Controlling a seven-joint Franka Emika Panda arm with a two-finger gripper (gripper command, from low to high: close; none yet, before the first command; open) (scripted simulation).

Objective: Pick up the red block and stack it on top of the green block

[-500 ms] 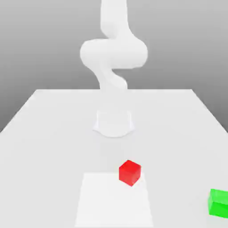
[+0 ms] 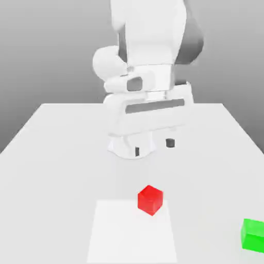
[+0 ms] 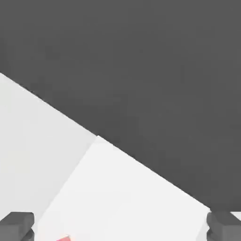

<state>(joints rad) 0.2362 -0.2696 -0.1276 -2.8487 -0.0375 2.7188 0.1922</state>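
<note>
The red block (image 2: 150, 199) is a small glossy cube resting on the white table (image 2: 51, 154), at the far edge of a lighter square patch (image 2: 131, 232). The green block (image 2: 253, 234) sits near the exterior view's right edge, closer to the camera than the red one. My gripper (image 2: 153, 147) hangs above the table, behind and higher than the red block, open with nothing between its dark fingertips (image 2: 170, 143). In the hand view the gripper (image 3: 120, 228) has its fingers (image 3: 16, 226) spread wide, and a sliver of the red block (image 3: 63, 238) peeks in at the frame's edge.
The arm's round white base (image 2: 131, 147) stands on the table behind the gripper. The table's far edge (image 2: 131, 104) meets a grey background.
The hand has swung down into the exterior view and now hangs over the table behind the red block. Both blocks have stayed where they were.
</note>
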